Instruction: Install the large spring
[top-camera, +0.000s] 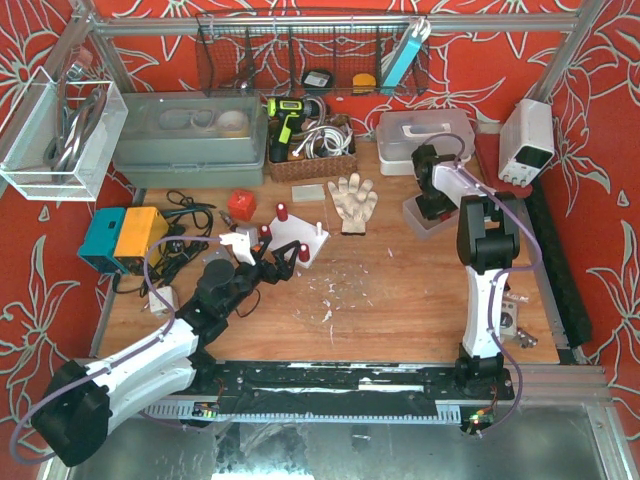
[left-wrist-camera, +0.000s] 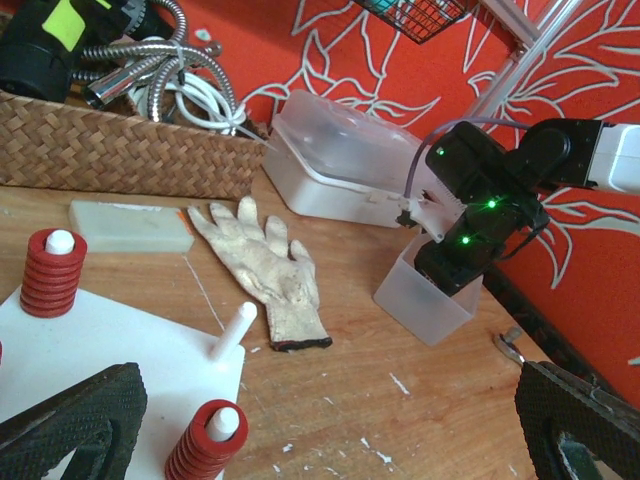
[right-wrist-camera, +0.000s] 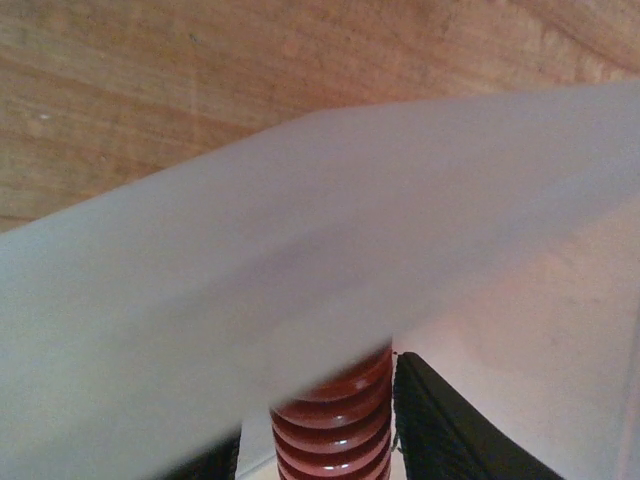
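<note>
the left jaws stand wide, one ridged pad (left-wrist-camera: 70, 420) in each lower corner of the left wrist view. they are held high over the near edge of the white peg board (left-wrist-camera: 120, 350), which lies left of the middle of the worktop (top-camera: 400, 290). on the board we see two red springs (left-wrist-camera: 52, 272) seated on pegs and one bare peg (left-wrist-camera: 233, 328) near its right edge. a pale glove (left-wrist-camera: 265, 270) lies flat just beyond the board.

the right jaws reach down into the small clear bin (top-camera: 425, 222) at the far right of the worktop. in the right wrist view the bin's frosted wall crosses most of the picture. below it the large spring (right-wrist-camera: 335, 425) stands upright between the jaws, with a black pad (right-wrist-camera: 450, 430) close against its right side. we cannot tell whether the right jaws are clamping the large spring or only set narrowly around it.
</note>
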